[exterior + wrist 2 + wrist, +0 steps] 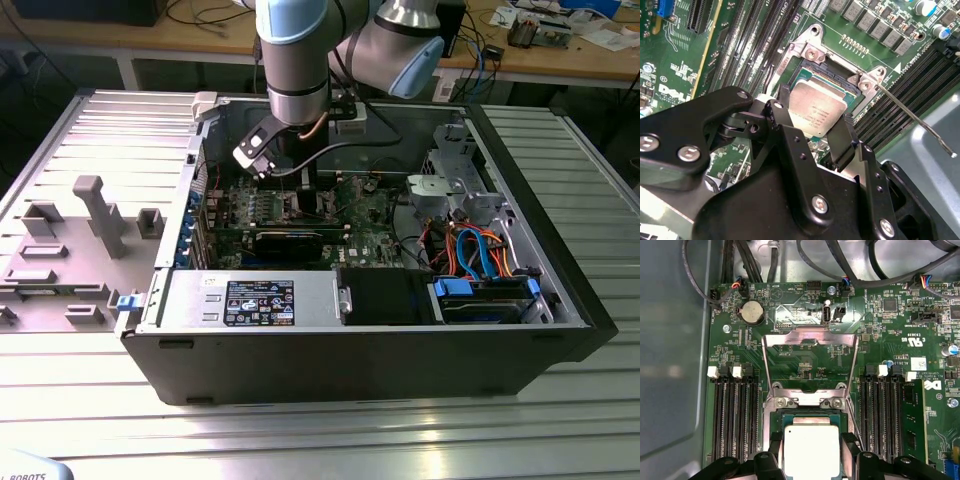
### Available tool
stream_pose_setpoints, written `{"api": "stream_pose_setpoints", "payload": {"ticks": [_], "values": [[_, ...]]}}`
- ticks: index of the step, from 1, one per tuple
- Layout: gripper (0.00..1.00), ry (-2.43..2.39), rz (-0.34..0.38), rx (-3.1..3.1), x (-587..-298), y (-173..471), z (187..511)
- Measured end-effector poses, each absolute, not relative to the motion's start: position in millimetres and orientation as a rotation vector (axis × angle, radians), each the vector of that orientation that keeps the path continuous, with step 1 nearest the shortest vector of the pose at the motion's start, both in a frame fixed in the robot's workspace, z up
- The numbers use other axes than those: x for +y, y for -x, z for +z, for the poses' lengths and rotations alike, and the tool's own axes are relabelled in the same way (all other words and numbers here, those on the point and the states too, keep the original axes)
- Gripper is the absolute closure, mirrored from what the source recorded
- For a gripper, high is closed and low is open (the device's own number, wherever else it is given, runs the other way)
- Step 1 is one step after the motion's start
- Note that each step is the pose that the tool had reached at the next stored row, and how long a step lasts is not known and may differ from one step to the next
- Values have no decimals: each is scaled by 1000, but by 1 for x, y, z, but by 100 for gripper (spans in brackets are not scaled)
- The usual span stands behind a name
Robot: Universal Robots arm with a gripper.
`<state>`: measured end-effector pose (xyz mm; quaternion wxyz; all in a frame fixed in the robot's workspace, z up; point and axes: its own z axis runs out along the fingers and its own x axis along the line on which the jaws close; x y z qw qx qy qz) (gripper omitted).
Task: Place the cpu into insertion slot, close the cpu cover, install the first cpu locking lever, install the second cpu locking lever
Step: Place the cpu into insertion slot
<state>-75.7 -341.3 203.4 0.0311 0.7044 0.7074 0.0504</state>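
The cpu (817,112) is a flat square chip with a silver-grey top. It sits level between the two black fingers (842,137) of my gripper (812,119), directly over the insertion slot (809,76), whose dark rim shows around it. In the first wrist view the cpu (811,450) is flanked by the fingers (776,450) of my gripper (811,446), with the slot's edge (810,417) just beyond. The cpu cover (810,337) is swung open, lying back over the green board. A thin locking lever (912,117) sticks out free beside the slot. In the exterior view my gripper (305,192) reaches down into the case.
The motherboard (372,215) lies inside an open computer case (350,360). Black memory slots (735,415) run on both sides of the socket. A power supply (250,300) and a drive bay with blue and orange cables (480,262) stand nearby. A grey fixture (95,215) sits on the exterior view's left.
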Motion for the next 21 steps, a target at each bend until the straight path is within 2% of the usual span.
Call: {"api": "stream_pose_setpoints", "payload": {"ticks": [21], "values": [[46, -2187, 154, 2161, -340, 76, 197]]}}
